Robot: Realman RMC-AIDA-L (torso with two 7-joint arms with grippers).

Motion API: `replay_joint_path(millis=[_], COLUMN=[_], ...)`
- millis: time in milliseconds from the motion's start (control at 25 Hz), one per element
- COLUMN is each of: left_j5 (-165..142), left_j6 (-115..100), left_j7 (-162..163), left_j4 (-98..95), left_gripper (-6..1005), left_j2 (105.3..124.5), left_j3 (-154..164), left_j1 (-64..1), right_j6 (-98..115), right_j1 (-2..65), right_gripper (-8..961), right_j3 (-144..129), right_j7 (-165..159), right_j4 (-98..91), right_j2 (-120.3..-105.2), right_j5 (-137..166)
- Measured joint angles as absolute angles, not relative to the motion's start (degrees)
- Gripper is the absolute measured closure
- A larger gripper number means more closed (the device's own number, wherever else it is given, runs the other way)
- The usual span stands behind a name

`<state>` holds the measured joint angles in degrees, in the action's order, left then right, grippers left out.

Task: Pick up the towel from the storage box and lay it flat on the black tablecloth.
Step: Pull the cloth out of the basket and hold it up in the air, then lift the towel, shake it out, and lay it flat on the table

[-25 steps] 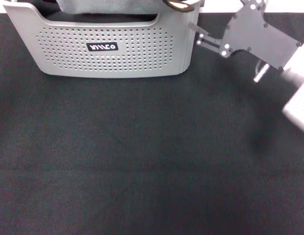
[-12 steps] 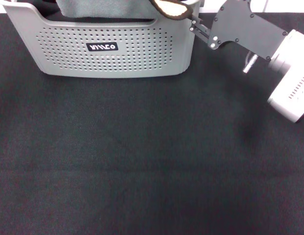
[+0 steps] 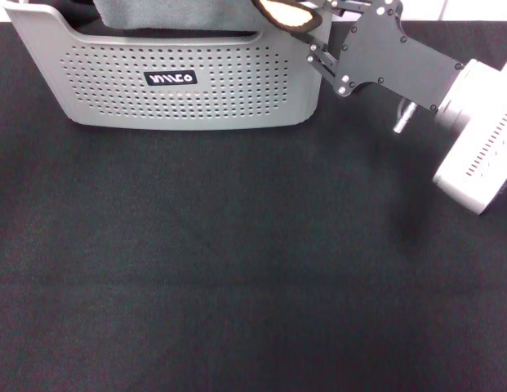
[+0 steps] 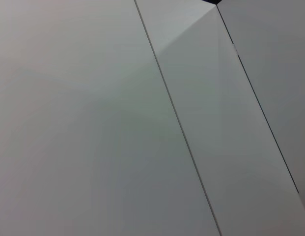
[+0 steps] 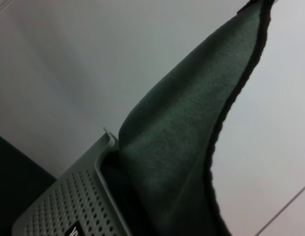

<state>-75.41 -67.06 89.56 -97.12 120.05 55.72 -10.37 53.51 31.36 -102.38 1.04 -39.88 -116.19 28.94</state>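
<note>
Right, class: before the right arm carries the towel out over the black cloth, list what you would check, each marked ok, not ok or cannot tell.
1. Grey-teal microfibre towel with black edging lifted from the light grey perforated plastic storage box: ok, partly.
2. Right claw firmly shut on the towel: cannot tell.
3. Towel fully clear of the box rim: not ok.
4. Large black textured tablecloth free in front of the box: ok.
5. Left claw out of the way: cannot tell.

The grey-green towel [image 3: 180,11] with a yellow corner sticks up from the holey grey storage box [image 3: 188,98], at 12 o'clock on the black tablecloth [image 3: 237,269].
</note>
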Motion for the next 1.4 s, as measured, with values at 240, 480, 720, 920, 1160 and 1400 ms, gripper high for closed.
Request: replay_joint_path(millis=[240, 480, 720, 920, 1160, 1400], left_j5=[-75.40, -75.41, -75.41, -75.40, -75.41, -75.06], left_j6=[-67.06, -67.06, -67.06, -67.07, -70.61, -88.35], left_j7=[89.56, 89.56, 89.56, 89.56, 90.61, 100.75], left_j4=[-97.12, -97.12, -97.07, -96.98, -96.88, -94.66], left_gripper=[966, 966, 966, 966, 966, 966], left_j2=[120.05, 120.06, 120.05, 120.10, 119.97, 119.46], left_j3=[55.72, 55.72, 55.72, 55.72, 53.27, 41.37], left_j1=[-10.37, -10.37, -10.29, -9.66, -8.43, -9.69], right_j6=[53.07, 51.73, 52.02, 52.19, 54.31, 69.17], right_j1=[31.43, 31.89, 31.82, 31.07, 25.45, 16.65], right_gripper=[621, 654, 773, 915, 946, 946], right_j3=[-103.24, -103.67, -104.51, -107.81, -111.14, -111.76], right_j7=[1.12, 1.14, 1.06, 0.75, -5.06, -24.63], right_j4=[-39.98, -40.45, -40.66, -40.85, -45.66, -49.36], right_j2=[-116.19, -116.19, -116.18, -116.19, -116.08, -114.16], right_j5=[28.91, 28.63, 27.95, 23.99, 20.34, 21.58])
